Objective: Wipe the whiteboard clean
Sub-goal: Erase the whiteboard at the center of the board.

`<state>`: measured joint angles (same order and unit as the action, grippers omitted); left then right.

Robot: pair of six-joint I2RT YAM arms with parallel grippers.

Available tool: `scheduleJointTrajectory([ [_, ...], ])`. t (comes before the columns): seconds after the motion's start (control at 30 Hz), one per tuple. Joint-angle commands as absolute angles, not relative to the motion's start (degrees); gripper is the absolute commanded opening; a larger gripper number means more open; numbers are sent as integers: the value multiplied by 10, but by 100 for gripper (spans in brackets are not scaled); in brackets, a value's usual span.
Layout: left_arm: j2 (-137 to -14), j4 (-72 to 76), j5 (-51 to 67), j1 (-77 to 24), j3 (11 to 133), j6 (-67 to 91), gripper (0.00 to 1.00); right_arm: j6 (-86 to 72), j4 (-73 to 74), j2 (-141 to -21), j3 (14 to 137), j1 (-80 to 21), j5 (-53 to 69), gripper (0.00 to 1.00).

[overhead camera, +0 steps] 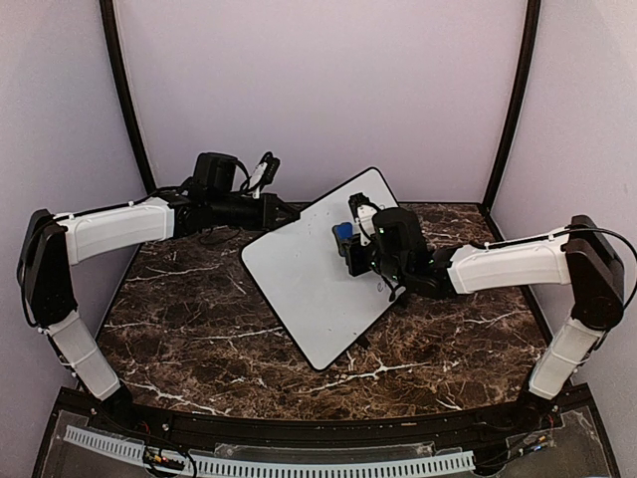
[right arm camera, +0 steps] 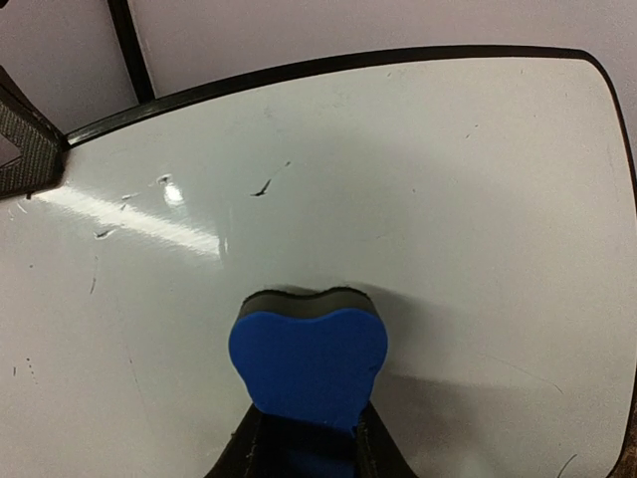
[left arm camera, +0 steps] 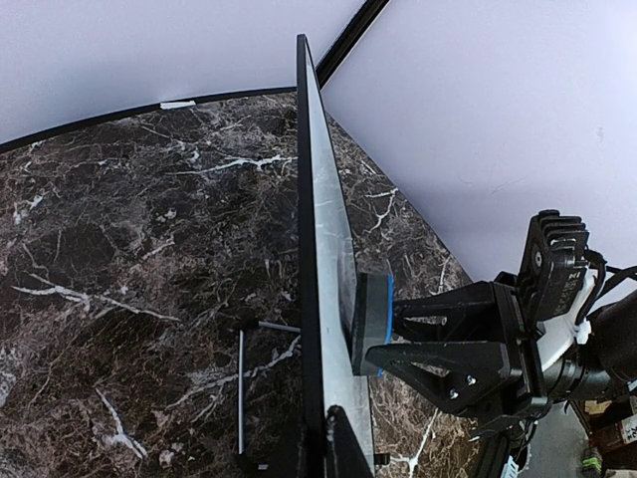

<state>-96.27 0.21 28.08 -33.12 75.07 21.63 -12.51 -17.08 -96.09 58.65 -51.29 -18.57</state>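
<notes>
Two-arm erasing posture. The left end effector [overhead camera: 282,212] is closed on the far-left rim of the whiteboard [overhead camera: 304,274] and holds it tilted up from the worktop [overhead camera: 189,329], so that its writing face is turned toward the other arm. In the left wrist view the board appears edge-on, its black frame running down between the closed fingers. A thin wire leg [left arm camera: 242,388] shows behind it, though whether this bears any load cannot be told. The right end effector [overhead camera: 350,247] is narrowed onto a blue eraser [right arm camera: 309,358], gripping the block from behind so that its dark felt face lies flat on the board near the upper right. The opposed grip probably serves a purpose: one arm braces the panel so that wiping pressure does not push it away. A few faint marks [right arm camera: 264,186] lie on the surface beyond the eraser, and some dark writing still shows beside the right end effector. The task is therefore judged to be unfinished.
</notes>
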Motion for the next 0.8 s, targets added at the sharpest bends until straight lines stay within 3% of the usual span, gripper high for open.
scheduleJointTrajectory([
  [0.0,-990,-42,339,-379,743,162,0,-126,-151,-974,597,-526,-148,23],
  [0.77,-990,-44,337,-381,744,161,0,-126,-136,-966,601,-526,-143,23],
])
